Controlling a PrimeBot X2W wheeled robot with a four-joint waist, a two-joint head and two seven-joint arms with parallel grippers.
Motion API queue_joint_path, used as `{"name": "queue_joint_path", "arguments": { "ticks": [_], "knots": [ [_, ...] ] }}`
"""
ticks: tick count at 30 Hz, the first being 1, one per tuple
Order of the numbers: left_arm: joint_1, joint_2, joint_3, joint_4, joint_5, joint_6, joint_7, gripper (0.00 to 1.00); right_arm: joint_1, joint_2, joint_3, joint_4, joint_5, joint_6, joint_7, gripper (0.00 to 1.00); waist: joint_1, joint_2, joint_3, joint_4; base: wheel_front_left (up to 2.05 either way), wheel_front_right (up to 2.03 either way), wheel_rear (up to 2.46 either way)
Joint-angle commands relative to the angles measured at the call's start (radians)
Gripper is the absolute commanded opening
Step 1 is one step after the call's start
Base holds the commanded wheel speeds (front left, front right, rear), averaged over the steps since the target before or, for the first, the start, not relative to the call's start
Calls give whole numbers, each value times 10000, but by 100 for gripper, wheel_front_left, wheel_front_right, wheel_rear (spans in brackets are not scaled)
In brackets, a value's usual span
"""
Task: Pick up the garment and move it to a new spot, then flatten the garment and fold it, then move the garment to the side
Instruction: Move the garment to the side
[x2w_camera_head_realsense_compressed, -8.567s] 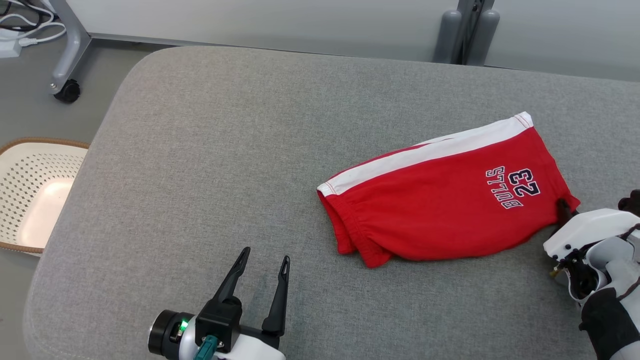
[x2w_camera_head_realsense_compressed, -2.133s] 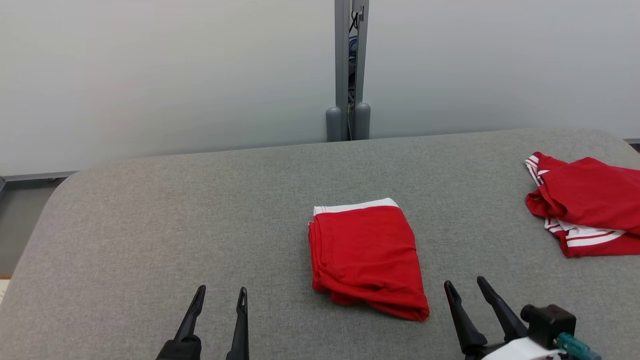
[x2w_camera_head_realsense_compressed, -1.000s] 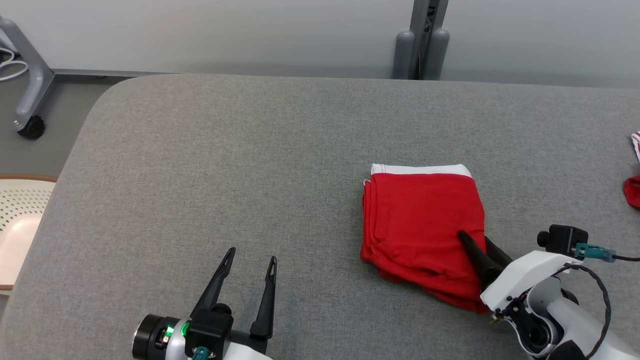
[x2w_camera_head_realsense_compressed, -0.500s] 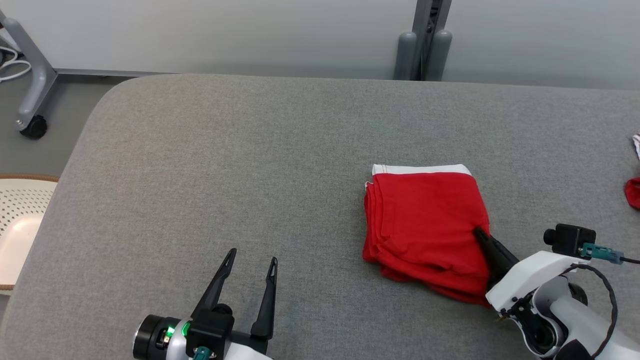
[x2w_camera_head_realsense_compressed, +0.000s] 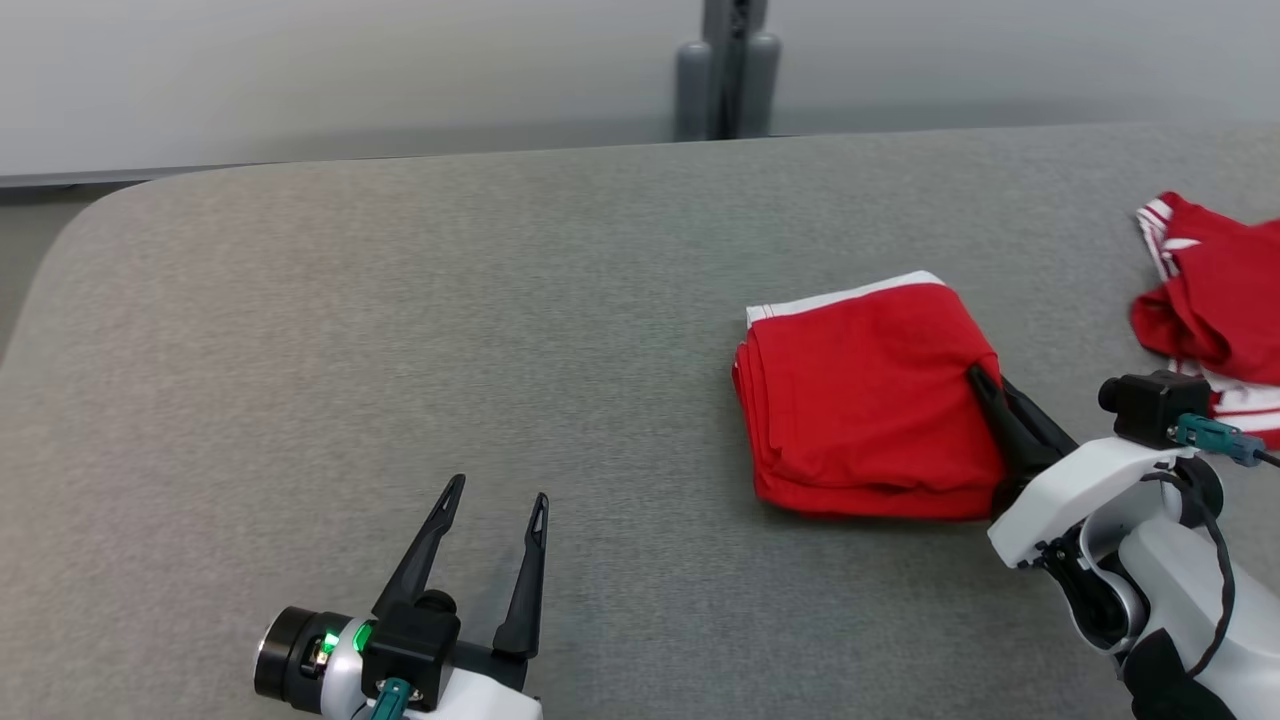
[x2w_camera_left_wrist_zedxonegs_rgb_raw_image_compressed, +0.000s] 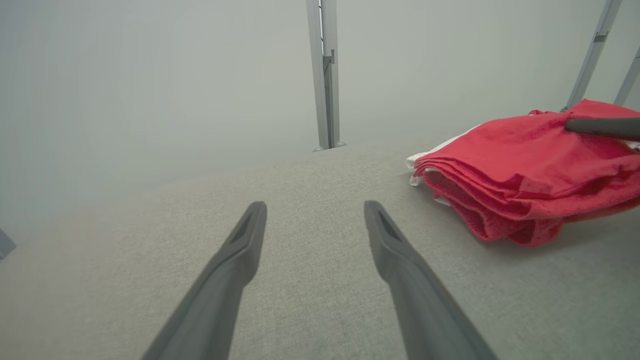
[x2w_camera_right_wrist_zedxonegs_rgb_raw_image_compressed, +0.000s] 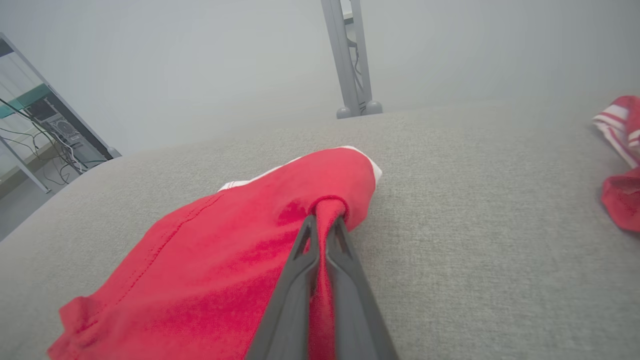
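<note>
Hovering low at the near left, the left pincer holds its two dark fingers apart over the bare grey desk, with nothing between them. At the near right, the right pincer is now clamped on the right-hand edge of the folded red garment. A second ago its fingers stood apart, astride that same edge. The right wrist view shows a small bunch of red cloth squeezed between the closed fingers.

The garment is being lifted off the desk as a neat folded square, right of centre, with a white band along its far edge. I judge that the folding is done and that this grip opens the last step, moving the garment to the side.

Farther right, well apart, a second red garment with white stripes lies crumpled and is cut off by the picture's edge. Beyond the desk, a grey post stands against a pale wall.

The right fingertips are buried in cloth, so I cannot tell how many folded layers they have caught.
</note>
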Motion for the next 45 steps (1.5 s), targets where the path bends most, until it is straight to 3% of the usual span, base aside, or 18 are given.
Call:
{"name": "queue_joint_path", "arguments": {
  "ticks": [1,8,20,36,45],
  "knots": [
    [-177,75,56,-51,54,-54,-42,100,104,28,-206,-128,-353,-4,-77,0,0,0,175,-476,0,0,0],
    [-495,231,110,-32,210,-135,-41,100,354,444,-1050,-661,-1684,-4,-79,0,0,0,523,-1611,0,0,0],
    [-747,489,134,6,319,-159,-42,100,586,786,-1651,-956,-2217,-4,-79,0,0,0,819,-2706,0,0,0],
    [-1288,761,-102,-99,466,-329,-43,100,-458,639,-1284,-947,-2902,-4,-81,0,0,0,1622,-2990,0,0,0],
    [-2120,1132,-723,-201,1033,-674,-43,100,-2377,-257,-351,-795,-3662,-4,-80,0,0,0,2471,-2883,0,0,0]
  ]
}}
